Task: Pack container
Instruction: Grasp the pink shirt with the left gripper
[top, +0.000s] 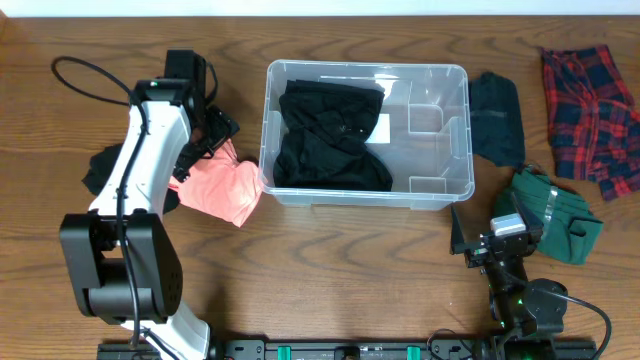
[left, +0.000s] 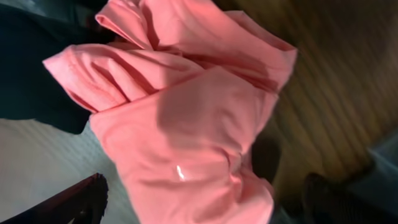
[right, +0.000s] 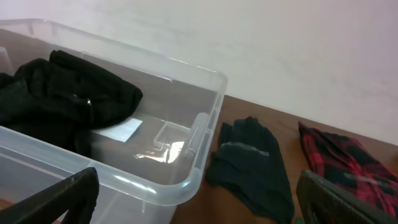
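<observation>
At the far left a dark cloth (top: 100, 170) is being partly covered by the left arm (top: 145, 165). Just to its right the left end effector (top: 207, 145) is being held released. Its fingers (left: 87, 199) are being spread wide above a salmon-pink garment (top: 225, 188), soft, matte and bunched into rounded folds, and nothing is being grasped.

The container (top: 440, 195) is lying immediately right of that garment, with the pink hem just beside its left wall. The coming carry is therefore being judged a short move rightward, with the left arm the nearer one. The container's long axis is running left to right across the wooden surface (top: 350, 270).

It is clear, glossy, rigid plastic with a rounded rim. A black folded garment (top: 330, 135) is being kept in its left half beside a white label (top: 379, 128), while the right half is being left bare.

Further right, a dark glove-like cloth (top: 497, 120), a green garment (top: 555, 212) and a red plaid shirt (top: 590, 110) are being left on the surface. The right end effector (right: 196, 180) is being held released and empty, near the container's right front corner.
</observation>
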